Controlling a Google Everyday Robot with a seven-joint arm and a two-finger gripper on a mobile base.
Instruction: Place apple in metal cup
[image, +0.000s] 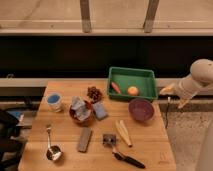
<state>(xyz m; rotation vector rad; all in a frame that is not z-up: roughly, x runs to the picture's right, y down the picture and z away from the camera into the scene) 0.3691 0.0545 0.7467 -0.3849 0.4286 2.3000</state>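
The apple (133, 90), a small round orange-yellow fruit, lies in the green tray (132, 75) at the table's back right, beside an elongated orange-red carrot-like piece (116, 87). The metal cup (53, 153), shiny silver with a long thin handle pointing away, sits at the table's front left. My gripper (171, 94) hangs off the table's right edge, to the right of the tray and well apart from the apple; it holds nothing that I can see.
On the wooden table (150, 145): a blue-and-white cup (54, 101), a pinecone-like piece (94, 93), crumpled wrapper in a red bowl (80, 111), a blue sponge (100, 110), a purple bowl (141, 109), a grey bar (85, 139), pale sticks (123, 132), a black-handled brush (122, 154).
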